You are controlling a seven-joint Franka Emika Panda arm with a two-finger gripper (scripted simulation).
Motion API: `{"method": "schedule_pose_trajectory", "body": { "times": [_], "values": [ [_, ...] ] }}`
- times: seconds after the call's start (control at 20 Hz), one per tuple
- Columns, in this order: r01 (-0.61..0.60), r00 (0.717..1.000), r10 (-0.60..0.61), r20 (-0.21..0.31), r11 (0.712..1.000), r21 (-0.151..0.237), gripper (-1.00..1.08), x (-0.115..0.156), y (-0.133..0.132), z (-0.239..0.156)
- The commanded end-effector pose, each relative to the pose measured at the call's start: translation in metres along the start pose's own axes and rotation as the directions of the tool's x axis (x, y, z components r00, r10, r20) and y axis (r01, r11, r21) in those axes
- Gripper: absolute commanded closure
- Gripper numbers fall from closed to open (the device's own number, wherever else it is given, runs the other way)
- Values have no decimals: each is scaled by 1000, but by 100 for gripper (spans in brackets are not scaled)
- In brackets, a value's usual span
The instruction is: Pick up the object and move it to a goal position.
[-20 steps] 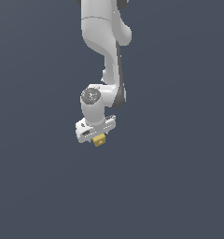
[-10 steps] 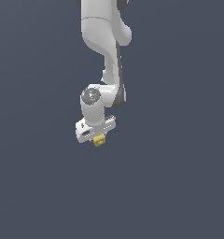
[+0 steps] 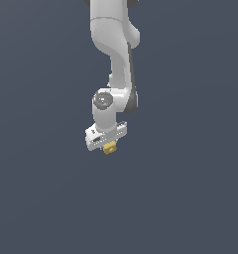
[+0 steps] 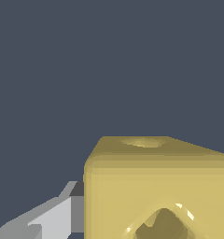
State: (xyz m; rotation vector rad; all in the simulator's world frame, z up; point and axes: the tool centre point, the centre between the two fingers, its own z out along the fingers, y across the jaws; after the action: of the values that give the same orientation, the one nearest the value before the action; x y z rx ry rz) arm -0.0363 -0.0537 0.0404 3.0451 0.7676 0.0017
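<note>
We see the arm coming down from the top edge of the exterior view, a little to the exterior view's left of the middle. Our gripper hangs at its lower end, and the object sits directly beneath it, touching it. In the wrist view the object lies just beside one finger, touching it
</note>
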Motion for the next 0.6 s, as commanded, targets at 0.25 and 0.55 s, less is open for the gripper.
{"method": "schedule_pose_trajectory", "body": {
  "times": [0.25,0.55],
  "values": [
    [2,1000,-2,0,1000,1,108,11,-65,0],
    [3,1000,-3,0,1000,1,108,24,-135,0]
  ]
}}
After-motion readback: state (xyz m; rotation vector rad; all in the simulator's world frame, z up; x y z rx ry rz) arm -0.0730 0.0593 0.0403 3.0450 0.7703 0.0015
